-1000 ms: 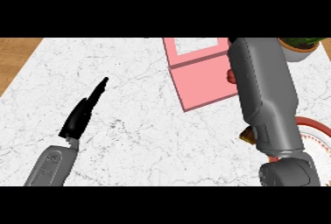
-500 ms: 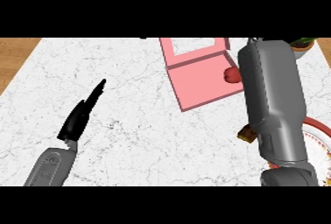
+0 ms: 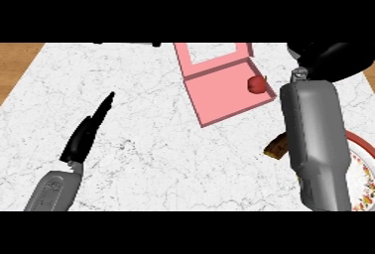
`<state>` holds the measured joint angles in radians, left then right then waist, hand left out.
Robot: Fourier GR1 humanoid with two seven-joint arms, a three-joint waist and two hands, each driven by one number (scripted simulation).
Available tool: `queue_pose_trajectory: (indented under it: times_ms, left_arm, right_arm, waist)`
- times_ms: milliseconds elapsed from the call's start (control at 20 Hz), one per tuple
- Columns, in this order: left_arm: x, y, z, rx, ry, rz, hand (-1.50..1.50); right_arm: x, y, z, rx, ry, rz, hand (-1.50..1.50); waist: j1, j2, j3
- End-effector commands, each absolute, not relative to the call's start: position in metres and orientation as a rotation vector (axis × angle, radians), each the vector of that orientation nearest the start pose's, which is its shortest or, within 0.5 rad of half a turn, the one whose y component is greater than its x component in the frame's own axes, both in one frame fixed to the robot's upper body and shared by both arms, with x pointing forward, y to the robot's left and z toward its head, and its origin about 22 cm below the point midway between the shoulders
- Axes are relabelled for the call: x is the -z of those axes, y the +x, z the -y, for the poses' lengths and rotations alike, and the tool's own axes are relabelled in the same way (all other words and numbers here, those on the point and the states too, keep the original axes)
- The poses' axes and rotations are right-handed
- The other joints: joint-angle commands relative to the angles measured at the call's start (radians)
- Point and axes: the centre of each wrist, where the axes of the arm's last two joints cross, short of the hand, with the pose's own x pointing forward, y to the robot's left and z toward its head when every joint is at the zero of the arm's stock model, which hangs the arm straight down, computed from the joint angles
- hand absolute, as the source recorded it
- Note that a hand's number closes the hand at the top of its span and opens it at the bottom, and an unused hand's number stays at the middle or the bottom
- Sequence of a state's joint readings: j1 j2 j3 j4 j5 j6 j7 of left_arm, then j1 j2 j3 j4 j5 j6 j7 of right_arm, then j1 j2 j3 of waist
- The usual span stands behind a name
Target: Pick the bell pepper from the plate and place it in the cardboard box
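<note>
Head view | bell pepper (image 3: 255,84) at cardboard box (image 3: 219,94), near right hand (image 3: 333,59) (grip unclear) | left hand (image 3: 83,139) fingers straight

Right side: the plate (image 3: 360,149) shows only as a red-rimmed sliver, the rest lying under the right forearm (image 3: 315,144) or running off the right edge. A small brown object (image 3: 275,148) just left of that forearm is half covered and cannot be identified. The far end of the pink box (image 3: 219,92) is cut by the top edge; the right hand (image 3: 330,59) is a dark, partly cropped mass with unreadable pose, and it is unclear if the bell pepper (image 3: 256,84) sits inside the box wall or on it.
</note>
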<state>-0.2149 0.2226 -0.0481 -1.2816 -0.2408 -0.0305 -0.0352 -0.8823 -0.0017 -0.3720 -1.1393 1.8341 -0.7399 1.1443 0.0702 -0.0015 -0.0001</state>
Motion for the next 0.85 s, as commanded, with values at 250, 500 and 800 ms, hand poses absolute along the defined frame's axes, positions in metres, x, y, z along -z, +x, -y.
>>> queue_pose_trajectory:
  times_ms: [250, 500, 800]
  left_arm:
    - [0.003, 0.291, -0.267, 0.447, 0.28, 1.478, 0.0]
    - [0.013, 0.282, -0.274, 0.436, 0.298, 1.456, 0.0]
    - [0.009, 0.284, -0.275, 0.44, 0.307, 1.483, 0.0]
  right_arm:
    - [-0.123, 0.371, 0.198, 0.835, -1.682, 1.233, -1.5]
    - [-0.099, 0.335, 0.2, 0.811, -1.663, 1.22, -1.5]
    - [-0.074, 0.302, 0.196, 0.739, -1.65, 1.204, -1.5]
  waist:
    - [-0.026, -0.006, 0.001]
    - [-0.048, -0.012, 0.001]
    - [-0.046, -0.005, 0.002]
